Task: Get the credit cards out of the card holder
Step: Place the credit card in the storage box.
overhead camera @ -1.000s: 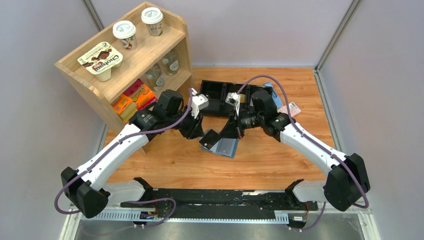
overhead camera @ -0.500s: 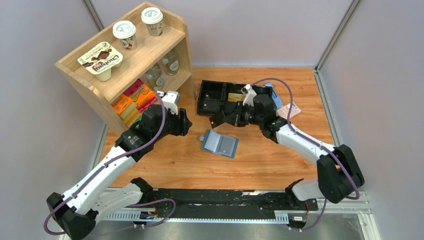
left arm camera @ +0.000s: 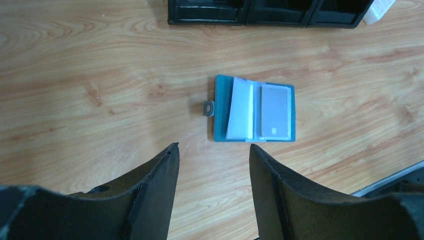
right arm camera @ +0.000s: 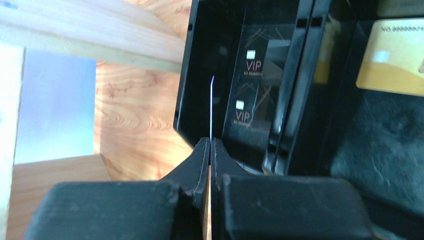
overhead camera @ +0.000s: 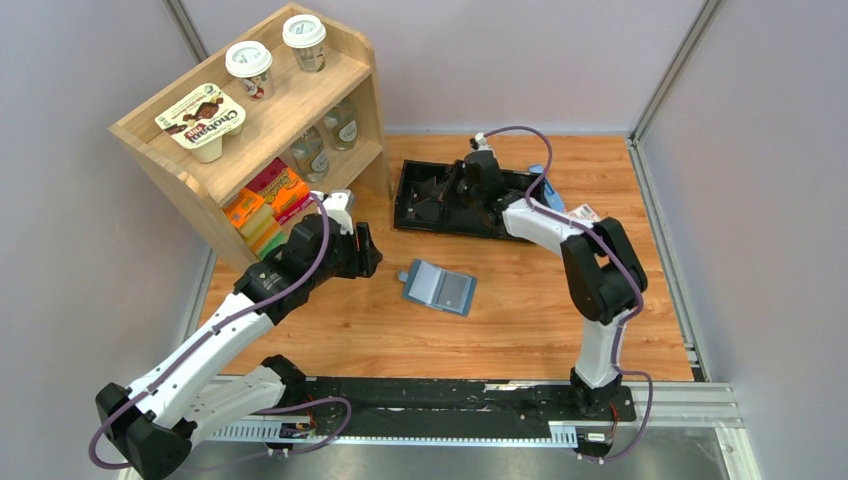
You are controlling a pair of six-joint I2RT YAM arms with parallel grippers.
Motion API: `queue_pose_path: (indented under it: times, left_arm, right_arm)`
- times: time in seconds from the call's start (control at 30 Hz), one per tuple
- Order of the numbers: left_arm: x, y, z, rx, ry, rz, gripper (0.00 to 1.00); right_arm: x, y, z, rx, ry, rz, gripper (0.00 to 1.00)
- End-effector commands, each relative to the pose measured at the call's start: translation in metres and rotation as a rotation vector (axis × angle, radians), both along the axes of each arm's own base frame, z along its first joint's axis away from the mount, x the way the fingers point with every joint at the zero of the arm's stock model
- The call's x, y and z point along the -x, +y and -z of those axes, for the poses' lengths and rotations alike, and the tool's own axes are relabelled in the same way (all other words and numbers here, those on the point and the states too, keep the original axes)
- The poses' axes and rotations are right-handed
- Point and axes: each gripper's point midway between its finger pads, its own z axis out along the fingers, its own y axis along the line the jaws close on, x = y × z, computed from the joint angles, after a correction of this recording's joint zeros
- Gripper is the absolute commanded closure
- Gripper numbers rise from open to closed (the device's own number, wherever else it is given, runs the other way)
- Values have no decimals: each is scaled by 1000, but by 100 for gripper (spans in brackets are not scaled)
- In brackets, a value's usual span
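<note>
The teal card holder (overhead camera: 440,288) lies open on the wooden table, away from both grippers. In the left wrist view the holder (left arm camera: 219,107) shows a whitish sleeve and a grey card (left arm camera: 275,111) in its pocket. My left gripper (left arm camera: 214,150) is open and empty, hovering just left of the holder (overhead camera: 365,250). My right gripper (right arm camera: 210,140) is shut on a thin credit card (right arm camera: 211,107), seen edge-on, over the left compartment of the black tray (right arm camera: 187,75). In the top view the right gripper (overhead camera: 452,190) is over that tray. A black card marked VIP (right arm camera: 252,65) lies in the tray.
The long black tray (overhead camera: 415,218) sits at the back centre, with a gold card (right arm camera: 395,57) in a further compartment. A pink-white packet (overhead camera: 583,213) lies to its right. A wooden shelf (overhead camera: 180,150) with yoghurt cups and snack boxes stands at the back left.
My right gripper has carried the black card from above the holder back to the tray's left compartment. My left gripper has let go and drawn back left of the holder.
</note>
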Motion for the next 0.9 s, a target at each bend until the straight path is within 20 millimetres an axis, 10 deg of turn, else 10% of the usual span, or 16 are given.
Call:
queue_pose_path:
  times: [0.0, 0.27, 0.5, 0.87]
  left_arm:
    - [4, 1, 6, -3, 31, -3, 39]
    - [7, -9, 19, -6, 89, 39, 39]
    - [1, -20, 29, -4, 123, 67, 39]
    - [-14, -55, 68, -55, 284, 164, 39]
  right_arm:
    - [-32, 16, -4, -26, -3, 60, 99]
    - [-41, 10, 31, 88, 74, 117, 69]
    - [-28, -11, -9, 205, -31, 101, 45]
    - [59, -49, -16, 257, -52, 4, 29]
